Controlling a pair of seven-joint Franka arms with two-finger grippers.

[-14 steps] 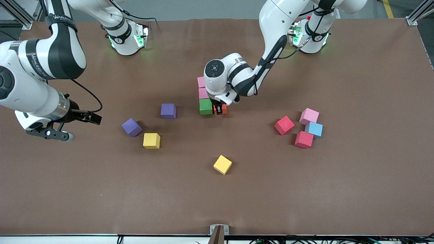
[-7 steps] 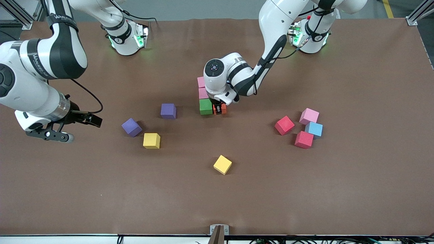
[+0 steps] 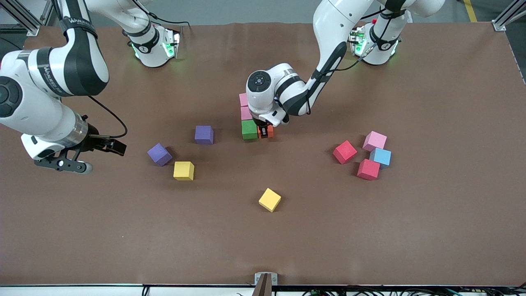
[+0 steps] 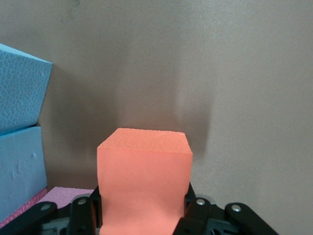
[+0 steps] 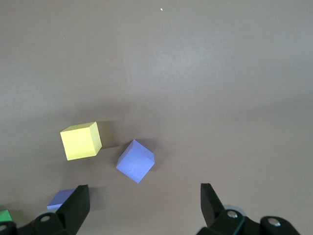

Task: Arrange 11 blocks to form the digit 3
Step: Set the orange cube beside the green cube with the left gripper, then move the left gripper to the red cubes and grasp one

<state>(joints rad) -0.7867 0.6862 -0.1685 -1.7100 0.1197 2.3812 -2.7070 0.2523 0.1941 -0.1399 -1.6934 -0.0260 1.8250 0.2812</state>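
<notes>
My left gripper (image 3: 265, 132) is shut on the orange block (image 3: 270, 131) (image 4: 143, 171), low over the table right beside the green block (image 3: 249, 129). Two pink blocks (image 3: 245, 113) line up with the green one toward the robots' bases. Two light blue blocks (image 4: 19, 93) and a pink edge (image 4: 68, 193) appear in the left wrist view; the arm hides them from the front. My right gripper (image 3: 82, 160) (image 5: 142, 205) hangs open and holds nothing, over the right arm's end of the table. Two purple blocks (image 3: 204, 134) (image 3: 159, 154) (image 5: 135, 160) lie loose.
Two yellow cubes (image 3: 183, 170) (image 3: 270, 200) lie nearer the front camera. Toward the left arm's end of the table sits a cluster of two red blocks (image 3: 344, 151) (image 3: 368, 169), a pink one (image 3: 374, 141) and a light blue one (image 3: 381, 156).
The left gripper has nudged the orange block slightly closer to the green block. The right arm has drifted a little toward the purple blocks, still open.
</notes>
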